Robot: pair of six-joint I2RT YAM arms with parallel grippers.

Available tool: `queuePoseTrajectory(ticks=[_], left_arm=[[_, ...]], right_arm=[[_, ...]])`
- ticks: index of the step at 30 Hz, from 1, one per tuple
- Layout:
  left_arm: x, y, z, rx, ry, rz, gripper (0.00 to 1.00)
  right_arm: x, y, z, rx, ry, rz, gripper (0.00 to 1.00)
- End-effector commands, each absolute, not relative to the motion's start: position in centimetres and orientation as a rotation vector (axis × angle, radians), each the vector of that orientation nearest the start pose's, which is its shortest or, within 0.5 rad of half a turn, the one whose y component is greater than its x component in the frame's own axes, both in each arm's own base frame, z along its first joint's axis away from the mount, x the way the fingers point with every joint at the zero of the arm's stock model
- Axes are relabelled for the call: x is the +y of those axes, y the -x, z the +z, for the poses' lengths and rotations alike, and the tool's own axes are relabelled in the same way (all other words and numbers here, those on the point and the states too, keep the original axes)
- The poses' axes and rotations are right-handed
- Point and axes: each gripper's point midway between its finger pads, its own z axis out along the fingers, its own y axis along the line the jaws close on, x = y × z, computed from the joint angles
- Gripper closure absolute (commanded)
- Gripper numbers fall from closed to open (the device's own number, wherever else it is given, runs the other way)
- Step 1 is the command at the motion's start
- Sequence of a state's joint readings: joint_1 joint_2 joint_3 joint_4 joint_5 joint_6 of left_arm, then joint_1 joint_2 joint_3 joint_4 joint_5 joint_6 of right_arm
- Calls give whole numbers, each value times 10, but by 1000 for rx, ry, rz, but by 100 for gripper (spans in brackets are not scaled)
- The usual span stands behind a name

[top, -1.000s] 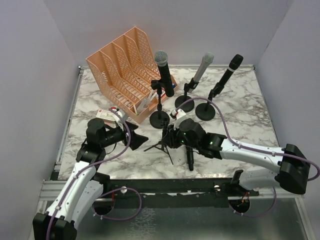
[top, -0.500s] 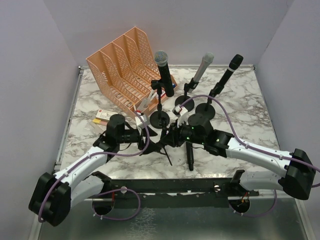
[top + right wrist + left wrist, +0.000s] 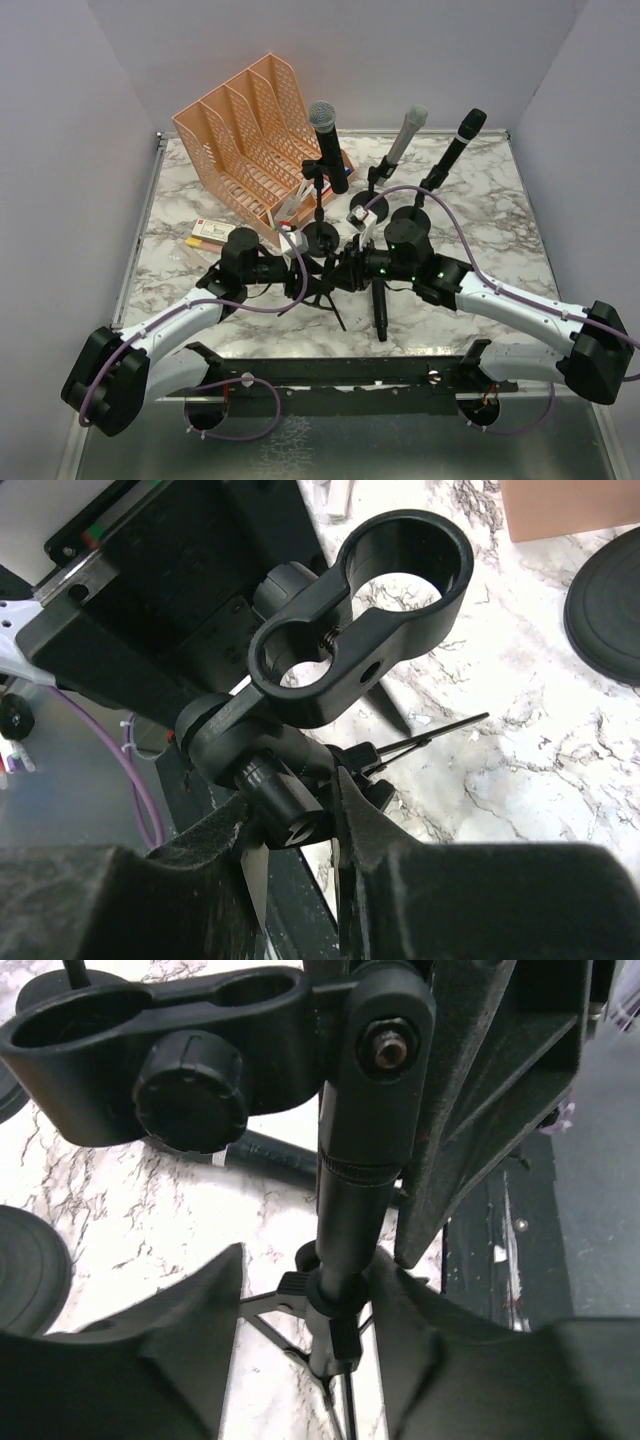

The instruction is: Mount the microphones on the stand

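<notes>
Three microphones stand clipped on round-base stands at the back: a black one with a silver grille [image 3: 326, 140], a silver-grey one [image 3: 404, 132] and a black one [image 3: 459, 139]. A fourth black microphone [image 3: 380, 310] lies on the table. A small black tripod stand [image 3: 325, 292] is upright between my grippers. My right gripper [image 3: 352, 270] [image 3: 300, 820] is shut on the stand's head just under its empty double-ring clip [image 3: 370, 610]. My left gripper [image 3: 300, 263] [image 3: 310, 1330] is open around the stand's pole [image 3: 350, 1210]; one finger touches the pole, the other stands apart.
An orange mesh file rack [image 3: 250, 130] stands at the back left, with a small card box [image 3: 210, 232] in front of it. The round stand bases [image 3: 320, 238] sit just behind the tripod. The table's front edge [image 3: 330, 350] is close below the lying microphone.
My left arm has swung right to the tripod stand and its jaws have narrowed around the pole. The right gripper still holds the stand's head and has shifted slightly back.
</notes>
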State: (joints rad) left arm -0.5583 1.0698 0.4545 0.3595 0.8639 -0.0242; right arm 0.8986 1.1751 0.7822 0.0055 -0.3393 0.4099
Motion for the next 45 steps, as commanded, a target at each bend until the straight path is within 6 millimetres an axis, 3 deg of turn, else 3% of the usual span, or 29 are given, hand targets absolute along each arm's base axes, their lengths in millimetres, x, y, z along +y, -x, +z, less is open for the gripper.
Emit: queuePoseTrajectory(ticks=[1, 6, 10, 11, 16, 19, 26, 45], left_arm=[[-282, -189, 188, 1464, -1061, -1208, 57], [-285, -188, 189, 1468, -1059, -1233, 75], [-284, -189, 193, 1463, -1044, -1229, 96], [-284, -190, 194, 1465, -1034, -1220, 100], [-281, -199, 196, 1493, -947, -1179, 100], [-279, -203, 201, 1507, -891, -1181, 100], [-279, -197, 208, 1502, -869, -1219, 100], [-276, -189, 215, 1504, -838, -1258, 100]], right_arm=[[347, -167, 239, 1836, 787, 1284, 84], [347, -169, 240, 1831, 787, 1309, 84], [345, -175, 232, 1862, 752, 1287, 79], [343, -180, 228, 1877, 722, 1254, 74], [317, -212, 208, 1917, 475, 1054, 32], [313, -210, 217, 1852, 449, 1082, 23], [311, -205, 234, 1773, 338, 1197, 24], [328, -195, 247, 1763, 396, 1309, 56]])
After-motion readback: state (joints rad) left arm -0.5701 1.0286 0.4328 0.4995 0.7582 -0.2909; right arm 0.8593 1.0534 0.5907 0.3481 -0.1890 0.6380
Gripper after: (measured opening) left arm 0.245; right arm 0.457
